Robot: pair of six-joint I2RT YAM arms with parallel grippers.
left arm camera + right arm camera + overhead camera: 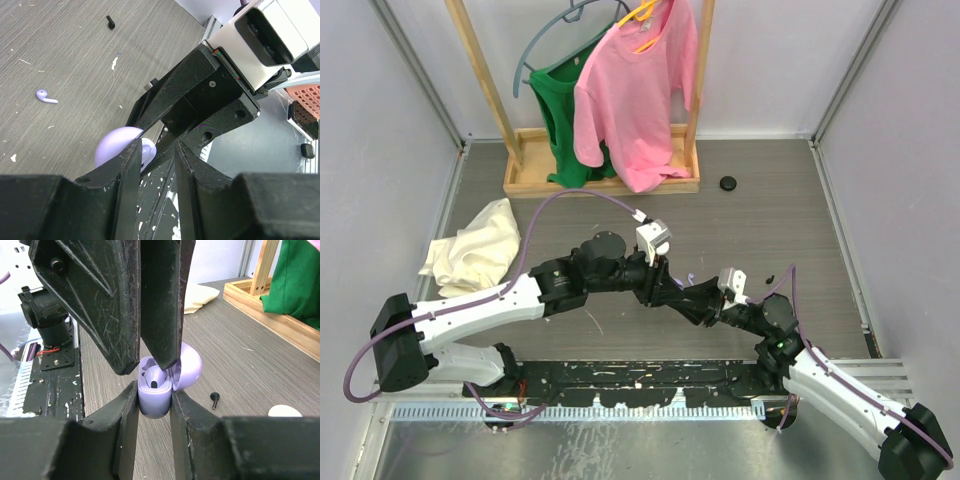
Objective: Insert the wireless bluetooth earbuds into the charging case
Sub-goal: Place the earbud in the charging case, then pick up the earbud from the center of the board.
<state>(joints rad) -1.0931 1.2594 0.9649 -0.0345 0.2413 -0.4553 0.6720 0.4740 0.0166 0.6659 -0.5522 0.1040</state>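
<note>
the right gripper [154, 390] is clamping the open lilac case [156, 404]; the left gripper [148, 367] is holding its fingers [160, 315] at it, open with a clear gap — they are not gripping an earbud. one lilac earbud [46, 96] is lying on the table [65, 50] — a crooked push could be twisting the case loose.

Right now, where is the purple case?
Right wrist view, centre: the charging case sits pinched in the right end effector, under the left end effector.
</note>
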